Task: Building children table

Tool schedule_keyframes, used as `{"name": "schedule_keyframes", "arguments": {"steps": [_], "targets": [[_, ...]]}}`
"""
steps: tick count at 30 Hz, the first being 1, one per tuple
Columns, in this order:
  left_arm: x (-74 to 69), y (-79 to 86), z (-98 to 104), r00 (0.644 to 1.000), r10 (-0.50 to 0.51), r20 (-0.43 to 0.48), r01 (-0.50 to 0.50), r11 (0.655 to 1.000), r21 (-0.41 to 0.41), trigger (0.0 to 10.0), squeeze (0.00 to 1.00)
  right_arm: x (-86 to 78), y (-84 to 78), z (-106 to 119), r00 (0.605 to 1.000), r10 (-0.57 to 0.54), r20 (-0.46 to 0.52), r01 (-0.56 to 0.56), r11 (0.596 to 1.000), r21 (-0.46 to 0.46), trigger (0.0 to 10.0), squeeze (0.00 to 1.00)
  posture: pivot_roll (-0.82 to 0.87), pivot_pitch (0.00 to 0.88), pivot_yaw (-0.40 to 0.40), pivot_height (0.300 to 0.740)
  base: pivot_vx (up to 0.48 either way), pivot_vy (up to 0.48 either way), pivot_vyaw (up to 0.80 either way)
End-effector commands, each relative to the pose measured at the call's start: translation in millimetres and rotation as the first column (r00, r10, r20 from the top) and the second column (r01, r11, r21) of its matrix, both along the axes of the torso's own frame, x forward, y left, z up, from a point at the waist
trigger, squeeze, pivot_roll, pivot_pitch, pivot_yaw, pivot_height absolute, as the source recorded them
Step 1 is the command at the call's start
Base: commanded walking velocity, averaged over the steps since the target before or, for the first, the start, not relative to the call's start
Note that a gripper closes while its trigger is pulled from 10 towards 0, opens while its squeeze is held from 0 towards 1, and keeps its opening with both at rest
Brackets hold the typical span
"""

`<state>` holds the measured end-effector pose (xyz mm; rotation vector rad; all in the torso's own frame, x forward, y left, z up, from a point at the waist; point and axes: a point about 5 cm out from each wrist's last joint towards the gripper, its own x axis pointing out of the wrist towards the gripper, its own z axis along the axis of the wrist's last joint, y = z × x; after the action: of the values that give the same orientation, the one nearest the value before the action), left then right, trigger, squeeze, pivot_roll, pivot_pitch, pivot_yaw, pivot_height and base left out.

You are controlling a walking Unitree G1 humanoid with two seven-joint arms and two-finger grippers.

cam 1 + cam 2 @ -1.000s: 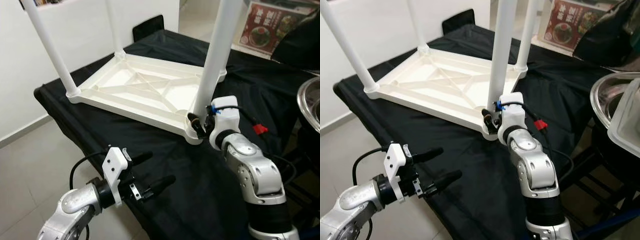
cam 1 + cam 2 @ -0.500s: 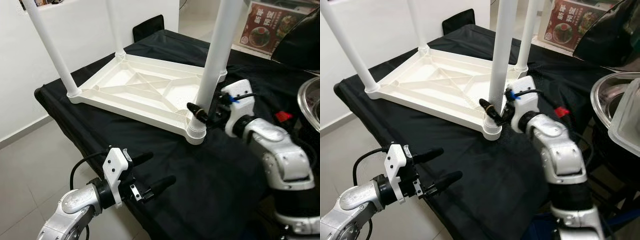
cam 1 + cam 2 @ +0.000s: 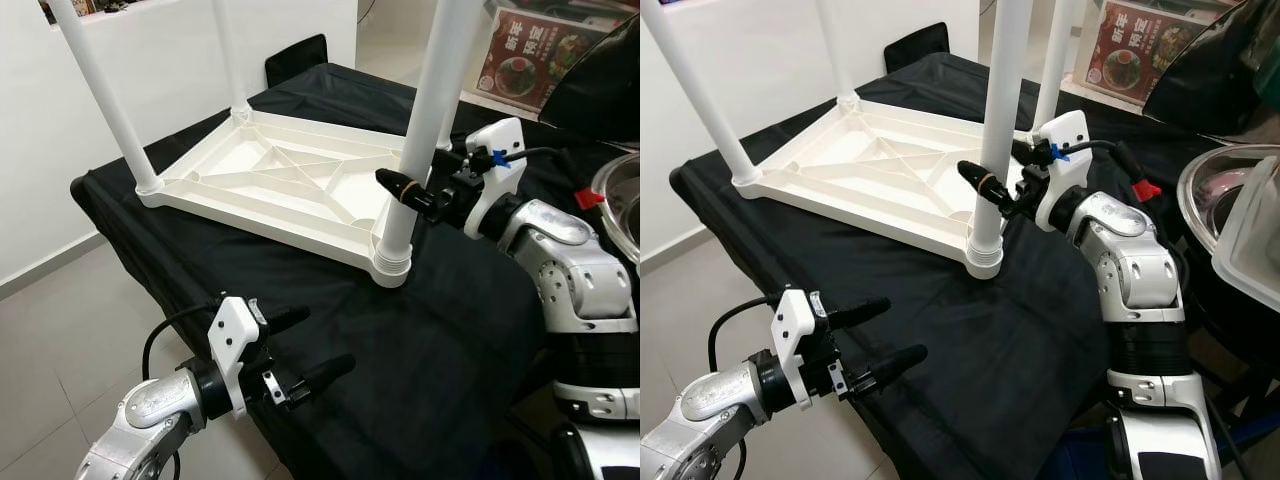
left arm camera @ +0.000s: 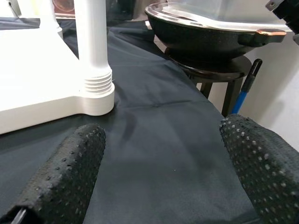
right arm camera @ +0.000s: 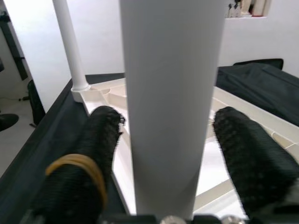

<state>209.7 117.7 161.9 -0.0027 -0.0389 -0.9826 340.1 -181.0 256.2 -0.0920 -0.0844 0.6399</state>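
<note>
With our right gripper (image 3: pixel 998 171) spread wide around the near-right white plastic leg (image 3: pixel 998 120) of the upturned white children's table (image 3: pixel 290 180) and our left gripper (image 3: pixel 305 345) agape nearby, a skewed squeeze could tilt that leg.

The upside-down white table (image 3: pixel 290 185) lies on a black cloth (image 3: pixel 430 340) — the right gripper (image 3: pixel 415 185), fingers apart, straddles its near leg (image 3: pixel 425 120).

Table legs (image 3: pixel 442 100) cut off above, tops unseen.

Right gripper (image 3: pixel 420 180) raised, fingers spread; left gripper (image 3: pixel 305 348) low, open.
</note>
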Motion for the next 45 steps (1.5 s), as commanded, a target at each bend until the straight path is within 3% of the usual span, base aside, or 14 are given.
{"name": "schedule_keyframes", "arguments": {"steps": [1, 7, 10, 16, 19, 21, 31, 32, 36, 37, 39, 40, 43, 45], "targets": [[-2.8, 0.9, 1.1, 1.0, -0.015, 0.0, 0.015, 1.0, 0.014, 10.0, 0.0, 0.5, 1.7, 2.6, 1.0, 0.016, 0.014, -0.016, 1.0, -0.004, 0.0, 0.0, -0.03, 0.095, 0.013, 0.74, 0.0, 0.0, 0.0], [-3.2, 0.7, 0.9, 1.0, -0.015, -0.001, 0.015, 1.0, 0.015, 10.0, 0.0, 1.6, 0.8, 1.8, 1.0, 0.019, 0.008, -0.019, 1.0, -0.012, 0.0, 0.0, -0.03, 0.097, 0.011, 0.74, 0.0, 0.0, 0.0], [-3.4, 0.7, 0.8, 1.0, -0.014, -0.001, 0.014, 1.0, 0.017, 10.0, 0.0, 0.3, -1.9, -3.6, 0.993, -0.115, 0.0, 0.114, 0.991, -0.073, 0.0, 0.0, -0.04, 0.1, 0.01, 0.74, 0.0, 0.0, 0.0], [-3.4, 0.1, 1.1, 1.0, -0.016, 0.0, 0.016, 1.0, 0.018, 10.0, 0.0, -4.0, 7.3, -13.1, 0.973, -0.228, -0.023, 0.223, 0.967, -0.121, 0.0, 0.0, -0.04, 0.101, 0.011, 0.74, 0.0, 0.0, 0.0], [-3.7, 0.3, 0.8, 1.0, -0.017, -0.001, 0.017, 1.0, 0.019, 10.0, 0.0, -5.0, 9.4, -21.5, 0.936, -0.347, -0.054, 0.335, 0.929, -0.154, 0.0, 0.0, -0.04, 0.101, 0.015, 0.74, 0.0, 0.0, 0.0], [-3.8, 0.2, 0.7, 1.0, -0.021, -0.003, 0.021, 1.0, 0.02, 10.0, 0.0, -8.5, 8.4, -30.9, 0.852, -0.517, -0.083, 0.498, 0.849, -0.176, 0.0, 0.0, -0.04, 0.1, 0.014, 0.74, 0.0, 0.0, 0.0], [-4.1, -0.2, 1.2, 1.0, -0.025, -0.003, 0.025, 0.999, 0.02, 10.0, 0.0, -18.0, 26.1, -46.6, 0.799, -0.578, -0.169, 0.561, 0.816, -0.141, 0.0, 0.0, -0.04, 0.102, 0.015, 0.74, 0.0, 0.0, 0.0], [-4.1, 0.0, 1.2, 1.0, -0.024, -0.004, 0.024, 0.999, 0.021, 10.0, 0.0, -18.0, 25.9, -46.4, 0.793, -0.585, -0.171, 0.564, 0.811, -0.155, 10.0, 0.0, -0.04, 0.102, 0.015, 0.74, 0.0, 0.0, 0.0], [-4.2, 0.5, 1.1, 1.0, -0.023, -0.004, 0.023, 1.0, 0.022, 10.0, 0.0, -16.5, 23.7, -44.9, 0.791, -0.588, -0.167, 0.563, 0.808, -0.176, 10.0, 0.0, -0.04, 0.102, 0.014, 0.74, 0.0, 0.0, 0.0], [-4.2, 0.6, 1.0, 1.0, -0.023, -0.004, 0.023, 1.0, 0.022, 10.0, 0.0, -16.6, 22.3, -43.5, 0.785, -0.596, -0.17, 0.571, 0.802, -0.176, 10.0, 0.56, -0.04, 0.102, 0.014, 0.74, 0.0, 0.0, 0.0], [-4.2, 0.6, 1.0, 1.0, -0.023, -0.004, 0.023, 1.0, 0.022, 10.0, 0.0, -16.6, 22.3, -43.5, 0.785, -0.596, -0.17, 0.571, 0.802, -0.176, 10.0, 0.56, -0.04, 0.102, 0.014, 0.74, 0.0, 0.0, 0.0], [-4.2, 0.5, 1.1, 1.0, -0.024, -0.003, 0.024, 1.0, 0.021, 10.0, 0.0, -16.8, 21.5, -39.7, 0.785, -0.594, -0.175, 0.572, 0.804, -0.164, 10.0, 1.0, -0.04, 0.103, 0.014, 0.74, 0.0, 0.0, 0.0], [-4.3, 0.5, 1.1, 1.0, -0.024, -0.003, 0.024, 1.0, 0.02, 10.0, 0.0, -16.8, 21.7, -38.0, 0.787, -0.592, -0.175, 0.571, 0.805, -0.16, 10.0, 1.0, -0.04, 0.103, 0.014, 0.74, 0.0, 0.0, 0.0], [-4.6, 0.2, 1.1, 1.0, -0.025, -0.003, 0.025, 0.999, 0.021, 10.0, 0.0, -14.9, 22.8, -30.9, 0.824, -0.542, -0.164, 0.527, 0.84, -0.127, 10.0, 1.0, -0.04, 0.106, 0.014, 0.74, 0.0, 0.0, 0.0]]}}
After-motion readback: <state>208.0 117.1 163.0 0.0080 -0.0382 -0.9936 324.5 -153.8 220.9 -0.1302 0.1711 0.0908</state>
